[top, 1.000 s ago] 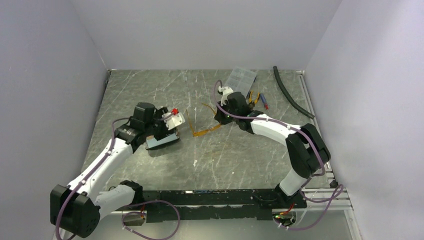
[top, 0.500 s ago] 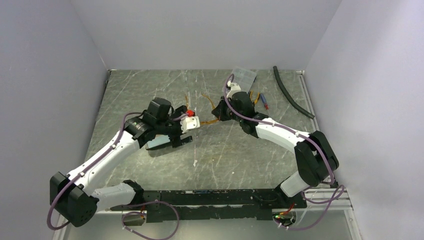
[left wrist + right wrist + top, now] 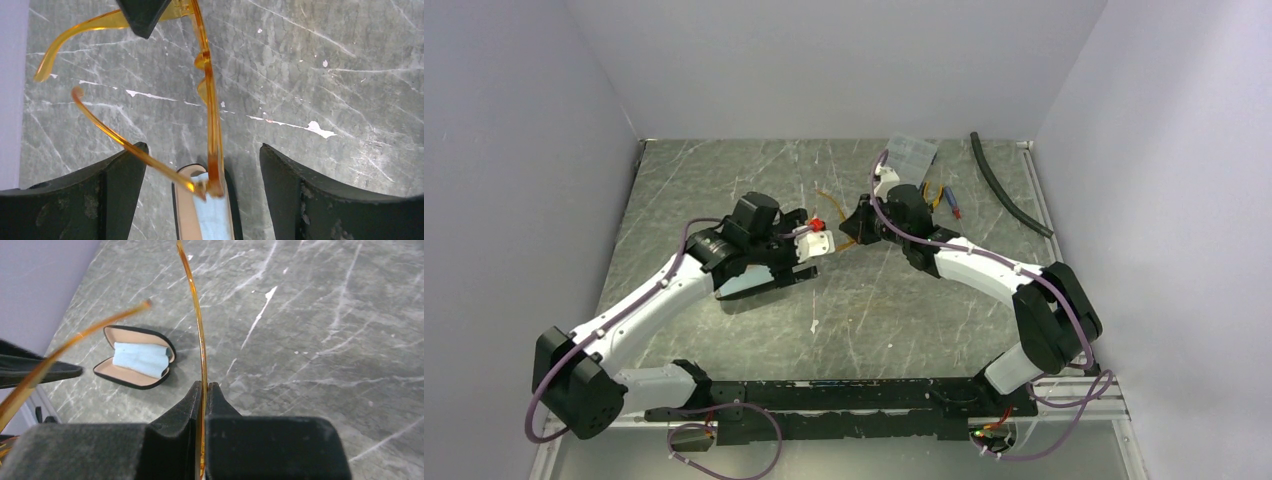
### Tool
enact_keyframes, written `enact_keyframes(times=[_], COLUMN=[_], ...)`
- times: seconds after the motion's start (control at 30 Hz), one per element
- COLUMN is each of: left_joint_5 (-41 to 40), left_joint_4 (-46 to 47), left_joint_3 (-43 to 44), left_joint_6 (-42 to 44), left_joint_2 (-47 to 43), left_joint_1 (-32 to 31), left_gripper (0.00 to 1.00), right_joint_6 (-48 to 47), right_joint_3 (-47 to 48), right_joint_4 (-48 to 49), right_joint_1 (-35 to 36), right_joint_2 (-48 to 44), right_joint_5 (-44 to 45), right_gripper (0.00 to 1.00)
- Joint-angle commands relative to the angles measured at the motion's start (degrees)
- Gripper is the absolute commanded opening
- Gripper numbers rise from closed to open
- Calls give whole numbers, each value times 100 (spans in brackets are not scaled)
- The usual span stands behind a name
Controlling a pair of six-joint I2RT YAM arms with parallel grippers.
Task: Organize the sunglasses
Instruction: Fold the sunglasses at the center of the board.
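The orange sunglasses [image 3: 848,243] hang above the table, arms unfolded, with my right gripper [image 3: 856,222] shut on them. In the right wrist view the thin frame [image 3: 200,340] runs up from between the closed pads of that gripper [image 3: 205,385]. My left gripper [image 3: 816,245] faces them from the left, open. In its wrist view, the hinge end of the sunglasses [image 3: 212,125] lies between the spread fingers of the gripper [image 3: 202,150], touching neither. The open tan-and-black glasses case [image 3: 187,210] with a blue cloth [image 3: 215,220] lies on the table beneath.
The case [image 3: 749,282] sits under the left wrist. At the back right lie a clear plastic box [image 3: 909,155], orange-handled pliers [image 3: 936,195] and a black hose [image 3: 1009,190]. Pale grey walls close in the left, back and right sides.
My left arm has swung right towards the sunglasses, its jaws opening wide and now closing. The right gripper lifted the sunglasses off the table and drew them slightly back.
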Motion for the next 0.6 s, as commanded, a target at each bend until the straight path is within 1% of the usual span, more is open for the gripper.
enact_keyframes(times=[0.0,0.07,0.13,0.23,0.33,0.37,0.43,0.47,0.5,0.57], left_joint_5=[203,407,583,798,893,908,934,934,916,855], left_joint_4=[-5,-5,-114,-253,-336,-366,-402,-416,-411,-396], left_joint_3=[232,258,359,451,377,344,281,245,219,164], left_joint_6=[136,97,44,-20,-32,-35,-20,-23,-42,-75], left_joint_2=[190,176,177,167,123,102,63,49,27,-27], left_joint_1=[-90,-92,-92,-88,-92,-88,-82,-79,-76,-54], left_gripper=[85,81,73,50,33,30,29,32,37,54], right_joint_6=[-169,-302,-461,-759,-996,-1052,-1182,-1212,-1233,-1280], right_joint_3=[-29,-67,-82,-115,-146,-159,-200,-221,-239,-260], right_joint_4=[493,492,422,297,131,78,21,-20,-60,-158], right_joint_1=[96,103,105,103,104,99,100,101,100,99], right_joint_2=[-225,-312,-372,-448,-517,-535,-568,-577,-589,-600], right_joint_5=[-400,-415,-435,-551,-584,-572,-550,-533,-496,-372], right_gripper=[0,0,0,0,0,0,0,0,0,0])
